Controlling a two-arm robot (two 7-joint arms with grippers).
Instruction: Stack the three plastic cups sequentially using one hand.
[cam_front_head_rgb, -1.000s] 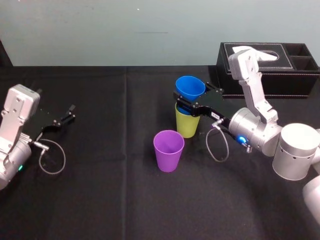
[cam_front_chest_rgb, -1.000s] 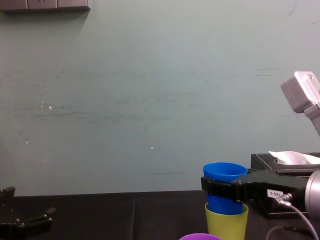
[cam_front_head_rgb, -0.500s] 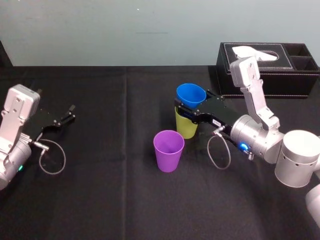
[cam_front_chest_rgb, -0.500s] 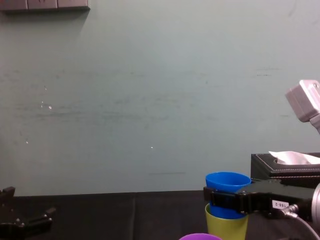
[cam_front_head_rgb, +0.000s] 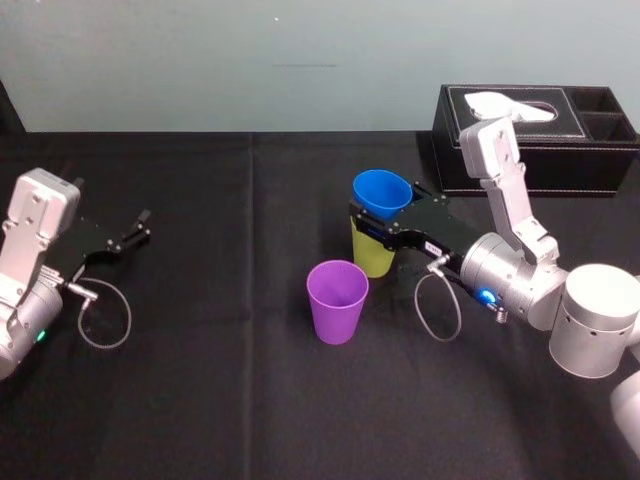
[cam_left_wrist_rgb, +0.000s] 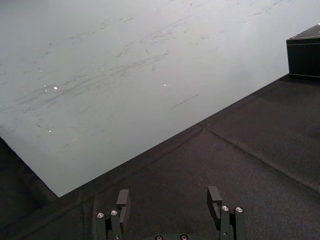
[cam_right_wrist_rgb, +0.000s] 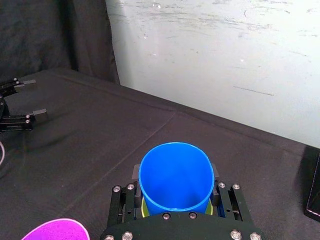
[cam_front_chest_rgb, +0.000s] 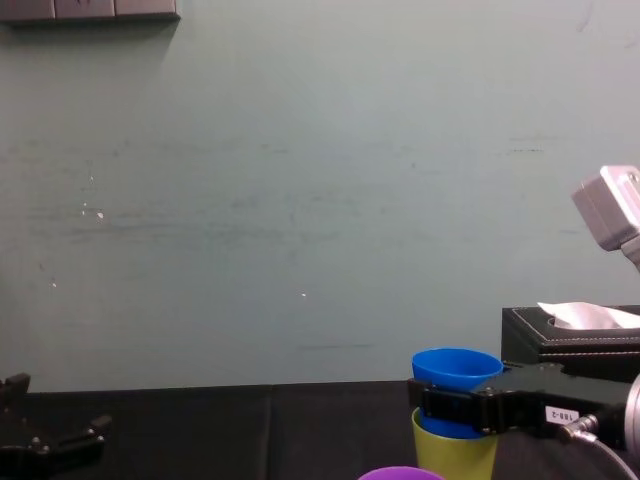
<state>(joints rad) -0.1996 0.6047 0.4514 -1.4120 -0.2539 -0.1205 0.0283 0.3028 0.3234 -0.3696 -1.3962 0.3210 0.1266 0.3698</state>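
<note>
Head view: I log the right gripper (cam_front_head_rgb: 378, 216) clamped around the blue cup (cam_front_head_rgb: 381, 190), which sits partly nested in the lime cup (cam_front_head_rgb: 372, 256) near the middle of the black table (cam_front_head_rgb: 250, 400), with the purple cup (cam_front_head_rgb: 337, 300) upright just beside the stack at its 7 o'clock, and the left gripper (cam_front_head_rgb: 140, 227) idle at 9 o'clock, fingers spread wide.

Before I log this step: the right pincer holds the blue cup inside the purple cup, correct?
No. The right pincer holds the blue cup inside the yellow-green cup, not the purple cup, which stands empty; the head view shows it.
</note>
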